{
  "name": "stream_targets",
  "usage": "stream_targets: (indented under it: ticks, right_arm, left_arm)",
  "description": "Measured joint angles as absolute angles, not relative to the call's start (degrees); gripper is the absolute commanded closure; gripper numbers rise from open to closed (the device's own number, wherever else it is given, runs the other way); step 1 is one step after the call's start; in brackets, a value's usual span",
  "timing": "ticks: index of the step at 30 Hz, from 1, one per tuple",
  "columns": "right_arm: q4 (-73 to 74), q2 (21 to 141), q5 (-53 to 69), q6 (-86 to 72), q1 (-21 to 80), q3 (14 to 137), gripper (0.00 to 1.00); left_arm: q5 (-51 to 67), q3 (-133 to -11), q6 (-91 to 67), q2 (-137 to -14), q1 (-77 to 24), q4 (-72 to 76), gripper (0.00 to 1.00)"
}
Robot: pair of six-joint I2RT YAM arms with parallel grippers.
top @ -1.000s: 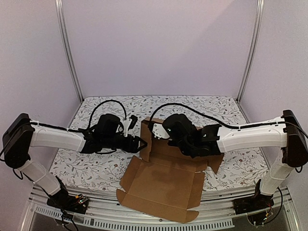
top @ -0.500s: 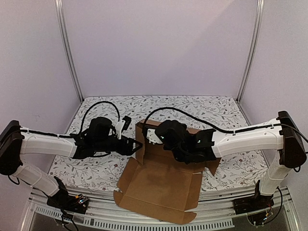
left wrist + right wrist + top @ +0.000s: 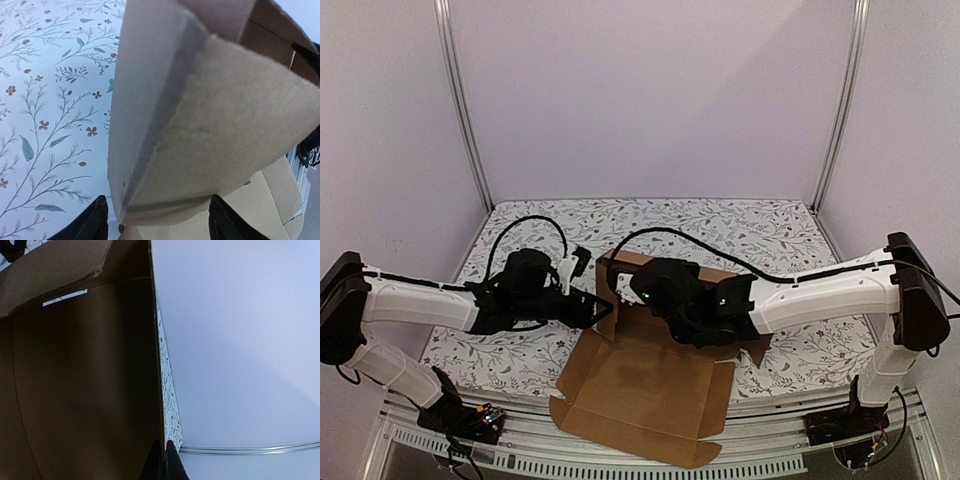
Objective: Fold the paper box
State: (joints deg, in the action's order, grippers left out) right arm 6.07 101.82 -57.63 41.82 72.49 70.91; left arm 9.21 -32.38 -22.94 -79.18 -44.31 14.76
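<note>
Right, the left claw [image 3: 159,212] first: its jaws stand wide apart, one finger [image 3: 97,222] on each side of the lower edge of a raised side flap [image 3: 200,125], and nothing is clamped between them. I read that as a bracket. The flap leans across the wrist camera, and the open jaws sit where they can either nudge it inward or close on it.

The right claw [image 3: 164,462] is shut, with its tips pressed together right where the edge of a tall brown panel [image 3: 80,380] runs down to meet them. Whether a sliver of cardboard is nipped between them I cannot tell. From above, this claw reaches in at the far left corner of the sheet. My guess is that it is propping the back wall upright so the left arm has something to fold the flap against.

Moving outward, the paper box [image 3: 640,385] is only part formed. Its wide base panel lies flat in the middle of the table's near edge, with the front flaps hanging out over that edge towards the arm bases. The far wall and the left corner are standing up. The rest of the flowered table [image 3: 770,225] stretches away to the far edge behind it.
</note>
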Motion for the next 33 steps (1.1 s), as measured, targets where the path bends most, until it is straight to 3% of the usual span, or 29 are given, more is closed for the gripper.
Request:
stream_targets:
  ticks: [11, 33]
  right_arm:
    - [5.74, 102.5, -58.13, 40.91, 73.84, 71.81, 1.0]
    - [4.34, 104.27, -57.89, 38.54, 74.0, 72.79, 1.0]
  left_arm:
    - [2.61, -28.21, -24.93, -77.06, -44.97, 16.75, 0.33]
    - [0.03, -28.12, -27.29, -79.99, -46.59, 24.45, 0.34]
